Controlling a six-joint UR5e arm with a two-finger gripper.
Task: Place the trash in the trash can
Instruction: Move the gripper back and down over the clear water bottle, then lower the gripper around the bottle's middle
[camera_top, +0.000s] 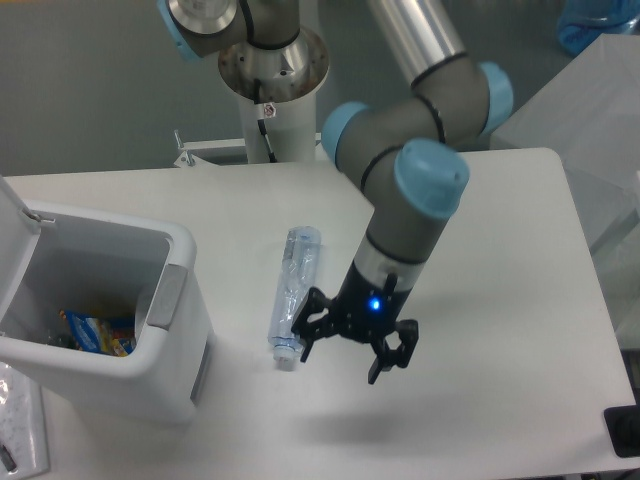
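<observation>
One fixed camera, high up, looking down across the table.

It sits above the near edge of the white table (480, 400) and tilts forward toward the arm's pedestal (272, 75) at the far side, grey floor behind. The view is close enough that the trash can (150, 375) is cut by the left edge. The arm reaches in from the top. No second view shares the scene.
</observation>
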